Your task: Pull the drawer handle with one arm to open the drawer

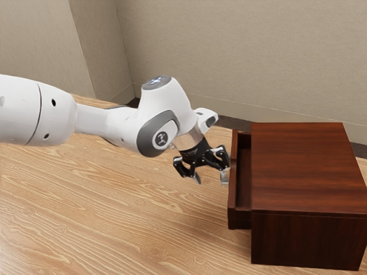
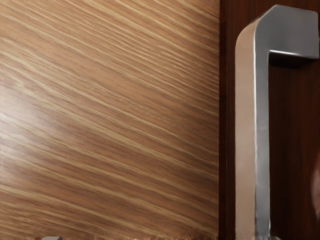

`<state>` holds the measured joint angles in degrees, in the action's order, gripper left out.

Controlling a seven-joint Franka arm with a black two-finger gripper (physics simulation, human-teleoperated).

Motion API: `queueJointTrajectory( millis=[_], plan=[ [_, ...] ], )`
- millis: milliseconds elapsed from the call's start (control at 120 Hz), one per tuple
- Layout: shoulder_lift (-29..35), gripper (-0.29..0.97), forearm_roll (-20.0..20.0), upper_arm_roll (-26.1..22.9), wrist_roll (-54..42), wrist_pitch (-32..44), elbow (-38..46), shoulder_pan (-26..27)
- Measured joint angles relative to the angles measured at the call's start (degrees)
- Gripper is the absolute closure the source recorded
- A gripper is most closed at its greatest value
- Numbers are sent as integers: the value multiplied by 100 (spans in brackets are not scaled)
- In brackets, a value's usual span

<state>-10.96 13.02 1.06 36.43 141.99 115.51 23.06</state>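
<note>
One dark reddish-brown wooden cabinet [image 1: 307,166] on the light wood tabletop [image 1: 86,217], and its one drawer [image 1: 233,189] stands partly out of the cabinet's front. The black two-finger claw [image 1: 210,177] hangs open just at that drawer, fingers spread. There's the single brushed-metal bar handle [image 2: 255,130] on the drawer front, its lower end cut off in the wrist view.

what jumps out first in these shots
The dark wooden cabinet at the exterior view's right, its drawer pulled partly out. The white arm reaches in from that view's left, its open tool right at the drawer front. In the wrist view, the silver handle stands against dark wood.
</note>
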Motion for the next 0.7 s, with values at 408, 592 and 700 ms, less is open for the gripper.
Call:
queueJointTrajectory(
  millis=[408, 592, 700],
  plan=[
    [821, 19, 7, 166, -25, 64, 1024, -328],
    [1098, 20, -33, 311, -44, 84, 1365, -399],
    [1258, 20, -48, 405, -73, 91, 1534, -430]
  ],
)
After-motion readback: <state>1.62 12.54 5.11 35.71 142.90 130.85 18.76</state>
